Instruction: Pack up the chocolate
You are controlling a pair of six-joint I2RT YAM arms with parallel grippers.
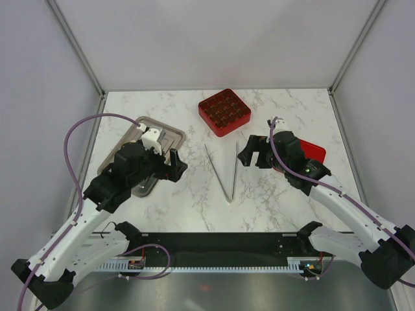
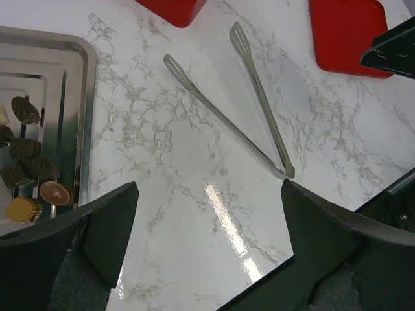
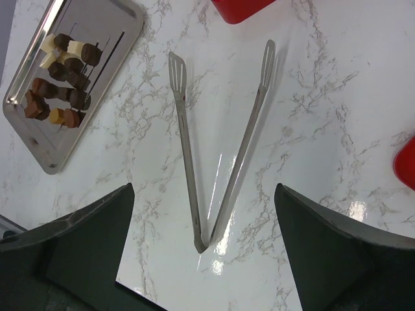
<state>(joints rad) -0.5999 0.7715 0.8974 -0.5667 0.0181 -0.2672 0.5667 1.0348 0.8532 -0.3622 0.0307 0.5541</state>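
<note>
Left gripper (image 2: 209, 214) and right gripper (image 3: 204, 214) both wide open and empty, flanking the released steel V-shaped tongs (image 3: 189, 155) mid-frame, presumably to grab them; small brown-and-cream chocolate pieces (image 3: 61, 81) sit on the steel tray (image 3: 29, 139) at left, red gridded box (image 1: 224, 111) top-centre.

White marble table (image 1: 272, 194), grey walls (image 1: 214, 39)
</note>
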